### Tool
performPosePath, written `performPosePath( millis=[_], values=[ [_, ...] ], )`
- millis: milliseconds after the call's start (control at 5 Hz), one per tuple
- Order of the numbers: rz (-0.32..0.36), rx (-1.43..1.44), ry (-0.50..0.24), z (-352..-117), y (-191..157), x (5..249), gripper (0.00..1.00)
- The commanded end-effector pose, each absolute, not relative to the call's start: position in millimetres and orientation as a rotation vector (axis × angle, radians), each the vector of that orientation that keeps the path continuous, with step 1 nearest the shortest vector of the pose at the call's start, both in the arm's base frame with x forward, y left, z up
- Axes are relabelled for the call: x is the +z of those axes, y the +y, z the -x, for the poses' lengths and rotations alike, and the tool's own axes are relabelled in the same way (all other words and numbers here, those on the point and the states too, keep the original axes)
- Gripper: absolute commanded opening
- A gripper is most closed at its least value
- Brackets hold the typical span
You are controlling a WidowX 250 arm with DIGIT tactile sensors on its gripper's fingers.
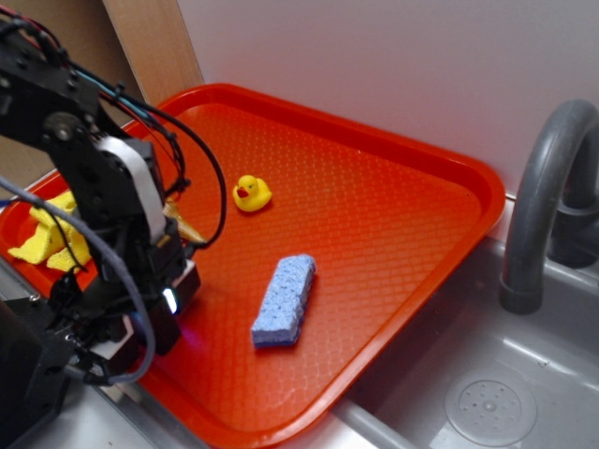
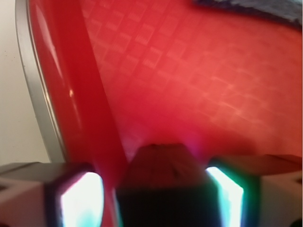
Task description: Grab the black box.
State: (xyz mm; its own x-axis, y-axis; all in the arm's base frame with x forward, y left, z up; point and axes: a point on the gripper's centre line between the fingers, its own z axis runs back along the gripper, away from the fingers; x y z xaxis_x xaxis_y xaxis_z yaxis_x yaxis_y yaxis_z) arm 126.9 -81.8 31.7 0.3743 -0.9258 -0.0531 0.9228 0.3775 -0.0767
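In the wrist view the black box (image 2: 161,187) sits between my two lit fingers (image 2: 80,198), filling the space between them, its top tinted red by the tray. My gripper (image 2: 155,191) is shut on it, pads against its sides. In the exterior view the gripper (image 1: 173,313) is down at the near left corner of the red tray (image 1: 393,206), just inside the rim, and the arm hides the box there.
A blue sponge (image 1: 284,301) lies mid-tray to the gripper's right, with a yellow rubber duck (image 1: 251,193) further back. A yellow cloth (image 1: 56,238) lies at the tray's left end. The tray rim (image 2: 90,118) runs close by the left finger. A grey sink with faucet (image 1: 543,206) is on the right.
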Motion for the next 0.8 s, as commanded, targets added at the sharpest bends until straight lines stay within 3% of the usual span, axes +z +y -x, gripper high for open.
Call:
performPosePath(
  millis=[0,200,400,600],
  values=[
    [0.004,-1.154,0.070,-129,-75,44,0.00],
    [-0.021,-0.931,-0.028,-155,-52,94,0.00],
    [-0.160,-0.676,-0.077,-183,-19,149,0.00],
    [-0.053,-0.420,-0.091,-194,24,194,0.00]
  ],
)
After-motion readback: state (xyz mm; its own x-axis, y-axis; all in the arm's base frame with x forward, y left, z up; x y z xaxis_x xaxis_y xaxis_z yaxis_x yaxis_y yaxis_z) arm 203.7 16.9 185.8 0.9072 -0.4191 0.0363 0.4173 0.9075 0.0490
